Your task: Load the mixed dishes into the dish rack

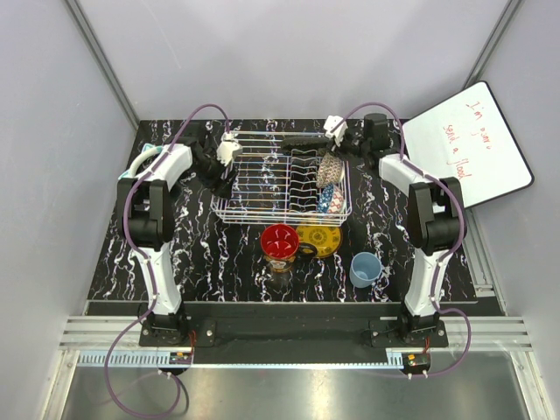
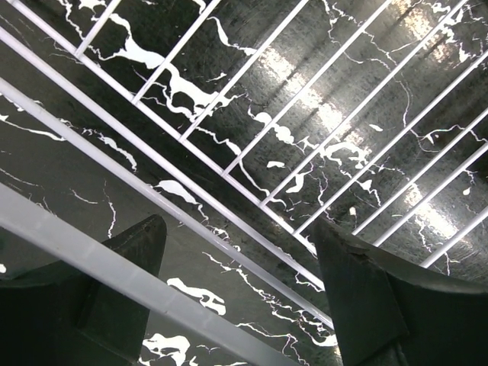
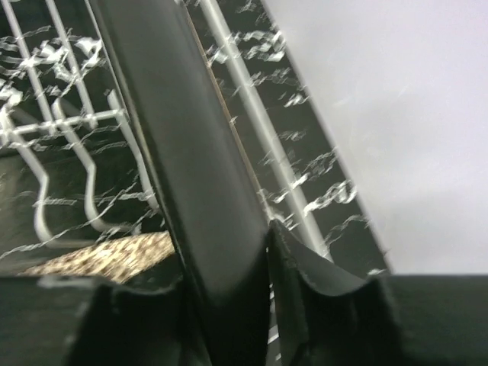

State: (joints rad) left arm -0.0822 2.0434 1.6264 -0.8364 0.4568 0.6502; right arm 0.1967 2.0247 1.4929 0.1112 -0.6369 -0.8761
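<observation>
At far right corner of rack, right gripper [image 3: 221,297] is closed on square dark plate [image 3: 175,152], pinched by its edge, plate edge-on between the fingers. Plate sits over the far rim of the dish rack [image 1: 262,220], not yet down in a slot.

Risks:
- Thin edge pinch, so plate could twist or slip out if its lower edge catches the far rim or a tine on the way down.
- Brown-mesh bowl [image 1: 329,168] stands in the tines just near of it, and a lowered plate could knock it.
- Left gripper [image 2: 240,255] is wide open and holds nothing, a rack wire runs between its fingers. Closing or pulling there would likely drag the rack and shift the slots under the plate.

Pose: right arm reaches far and inward, wrist turned left along the far rim. Left arm is bent in to the rack's left side, pointing down.

Blue patterned bowl [image 1: 325,198] is racked. Red bowl [image 1: 280,239], yellow plate [image 1: 322,238], light-blue cup [image 1: 366,268] sit on the table [image 1: 192,254] near of rack.
</observation>
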